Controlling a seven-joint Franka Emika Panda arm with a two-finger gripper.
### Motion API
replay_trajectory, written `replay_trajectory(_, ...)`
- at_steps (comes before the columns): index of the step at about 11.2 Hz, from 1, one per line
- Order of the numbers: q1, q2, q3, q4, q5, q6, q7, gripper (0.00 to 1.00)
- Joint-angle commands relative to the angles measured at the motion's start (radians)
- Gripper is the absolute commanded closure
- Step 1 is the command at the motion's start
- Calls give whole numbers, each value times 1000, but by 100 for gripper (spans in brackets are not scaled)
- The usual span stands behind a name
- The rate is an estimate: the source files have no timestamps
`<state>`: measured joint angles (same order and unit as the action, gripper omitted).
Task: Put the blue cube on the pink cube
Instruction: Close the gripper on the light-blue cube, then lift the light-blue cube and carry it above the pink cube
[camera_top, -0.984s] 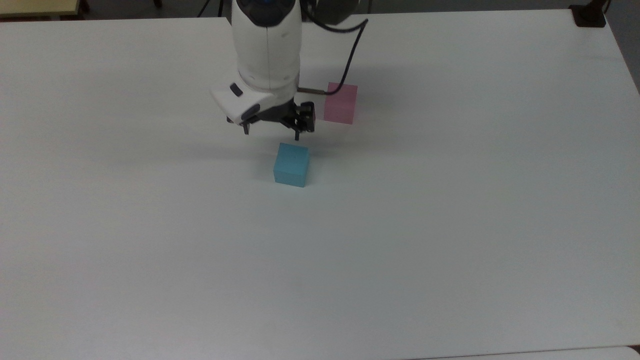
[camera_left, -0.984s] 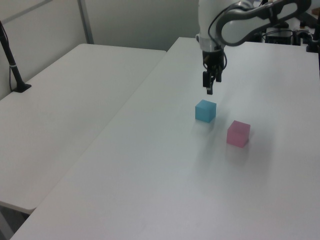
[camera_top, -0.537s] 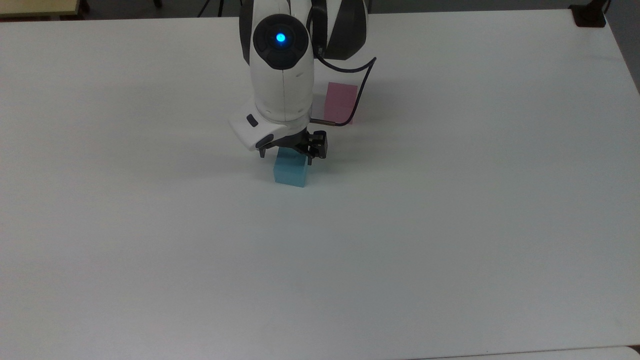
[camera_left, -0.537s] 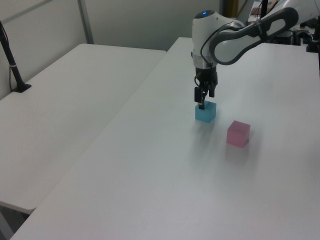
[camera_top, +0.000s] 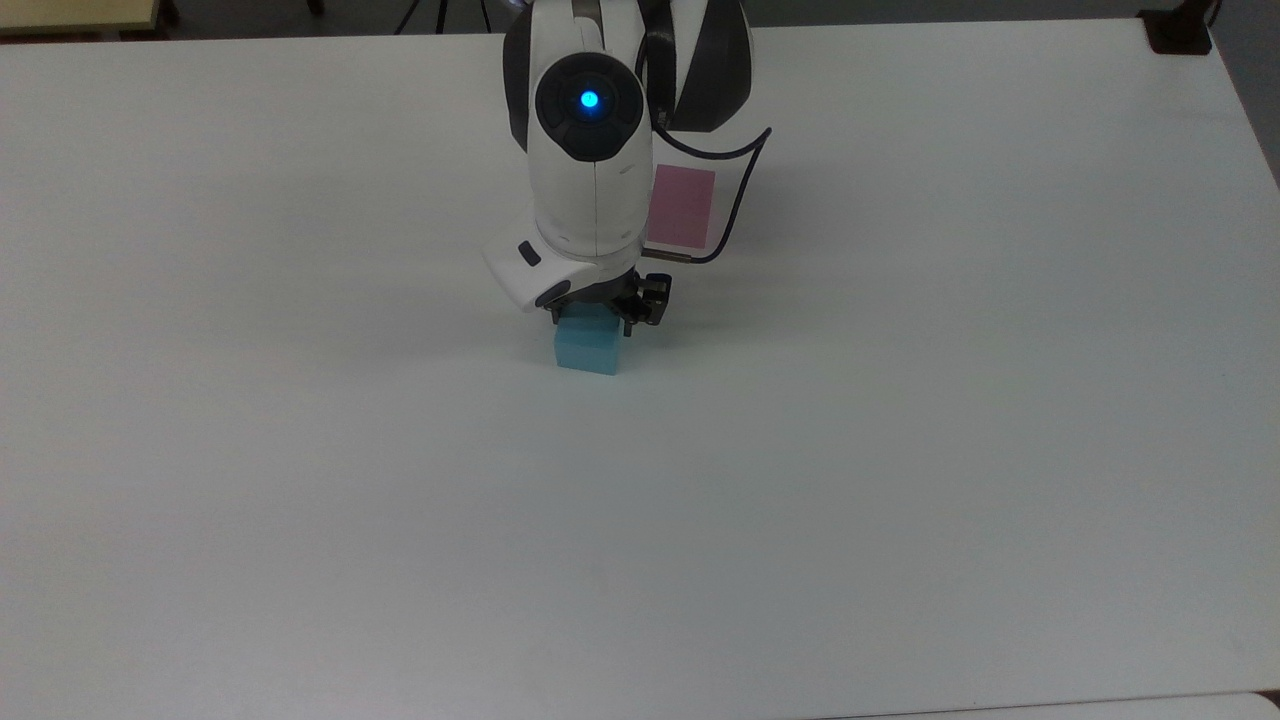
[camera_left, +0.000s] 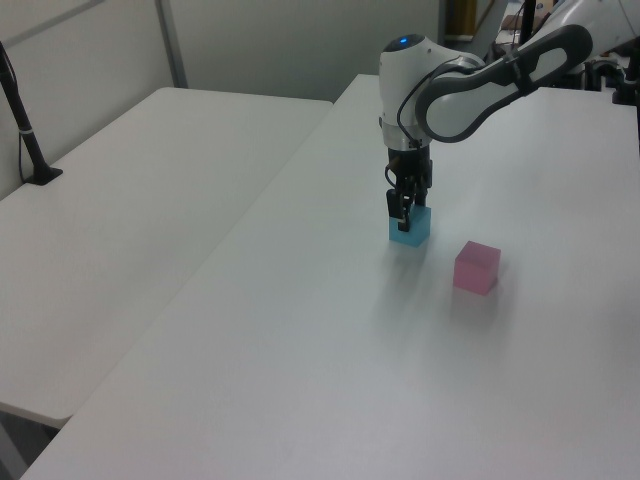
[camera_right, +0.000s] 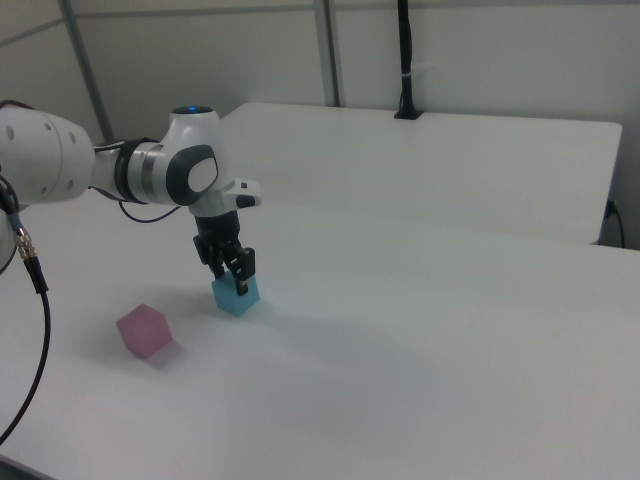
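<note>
Gripper (camera_top: 592, 318) sits low over the blue cube (camera_top: 588, 350), fingers down around its top; whether they're clamped or apart can't be made out. Wrist hides the cube's upper part in the top view. Cube rests on the white table (camera_top: 900, 450). Pink cube (camera_left: 476, 268) stands apart, partly behind the arm in the top view.

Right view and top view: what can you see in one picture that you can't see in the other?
The right view alone has a wall and a black pole standing on a second white table behind. The top view alone looks down on the pink cube's flat top and has a yellowish tabletop corner. Both have the gripper down over the blue cube, the pink cube apart from it, and the white table.
</note>
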<state>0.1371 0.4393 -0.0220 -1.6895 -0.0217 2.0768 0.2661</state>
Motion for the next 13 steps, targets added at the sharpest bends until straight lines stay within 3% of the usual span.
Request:
replay_trajectory(1,-5,-77,2,-7,9,-88,-30,53)
replay_trajectory(4,-4,-227,4,-16,12,-329,-99,54)
replay_trajectory(6,7,-344,30,-102,16,-386,-108,53)
replay_trajectory(9,12,-438,118,-275,17,-374,-67,53)
replay_trajectory(13,15,-430,148,-346,17,-200,24,53)
